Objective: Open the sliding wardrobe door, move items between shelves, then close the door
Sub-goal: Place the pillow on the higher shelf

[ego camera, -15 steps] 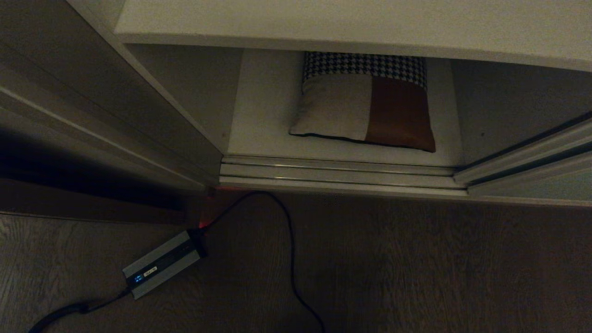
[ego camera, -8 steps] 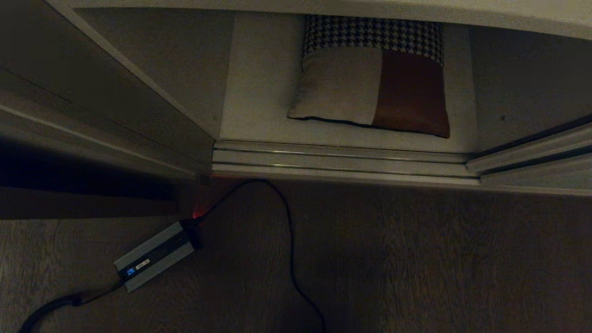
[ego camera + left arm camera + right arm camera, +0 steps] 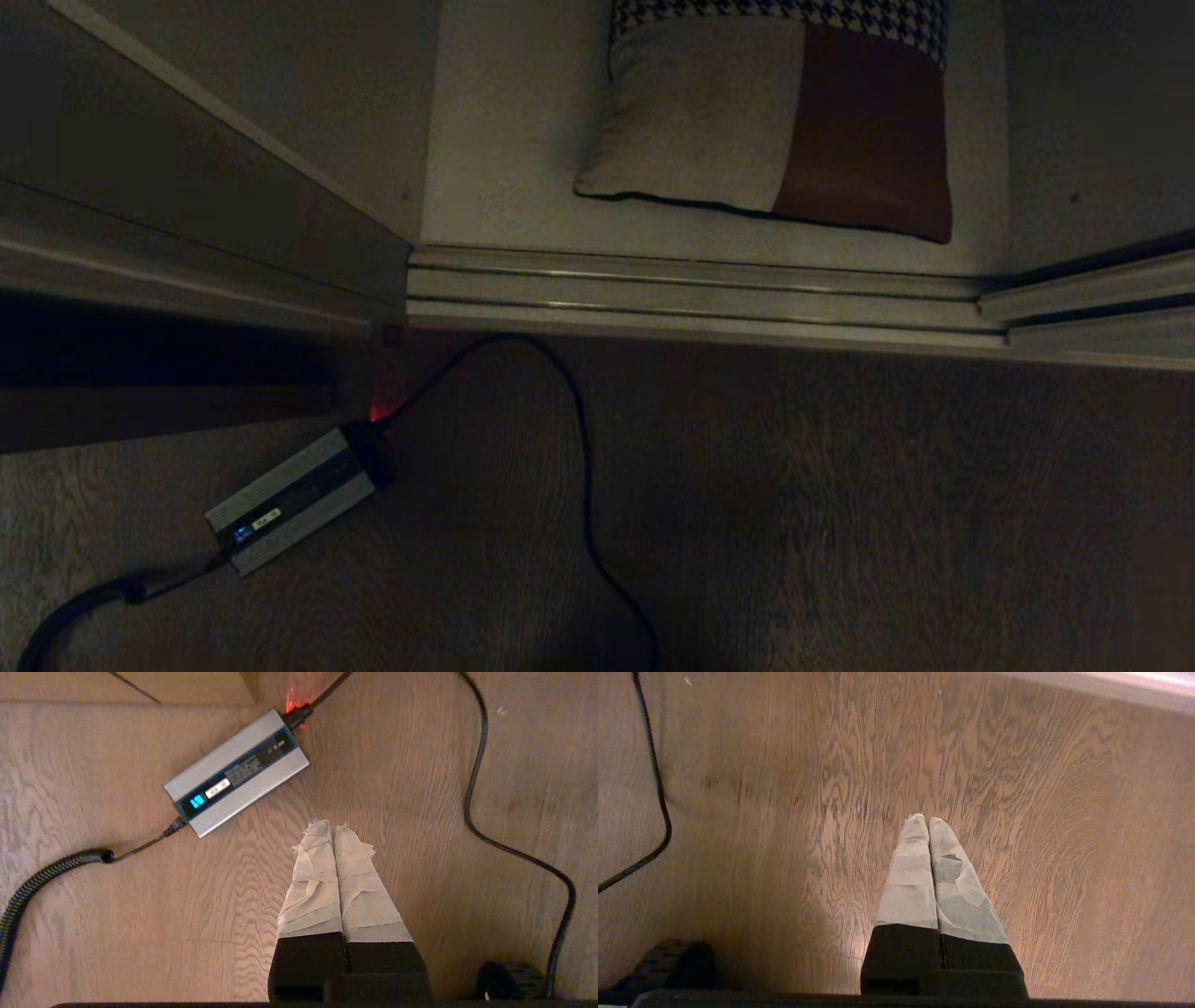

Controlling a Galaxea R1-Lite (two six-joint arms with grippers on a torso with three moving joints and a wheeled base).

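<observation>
The square cushion [image 3: 747,121], with a houndstooth band and beige and rust-brown blocks, lies flat on the lowest off-white shelf [image 3: 504,140] of the open wardrobe. The sliding wardrobe door [image 3: 1092,291] shows only as its lower edge at the right, standing on the track. Neither arm appears in the head view. My left gripper [image 3: 331,828] hangs shut and empty over the wooden floor near a charger box. Over bare floor my right gripper [image 3: 927,820] is also shut and empty.
A ribbed metal floor track [image 3: 691,294] runs along the wardrobe's front. On the floor lie a silver charger box [image 3: 289,499] with a lit display and a looping black cable [image 3: 583,467]. A dark panel [image 3: 187,187] stands at the left.
The whole head view has shifted: the camera has sunk and come closer. The upper shelf has left the picture at the top, and the cushion sits higher and larger.
</observation>
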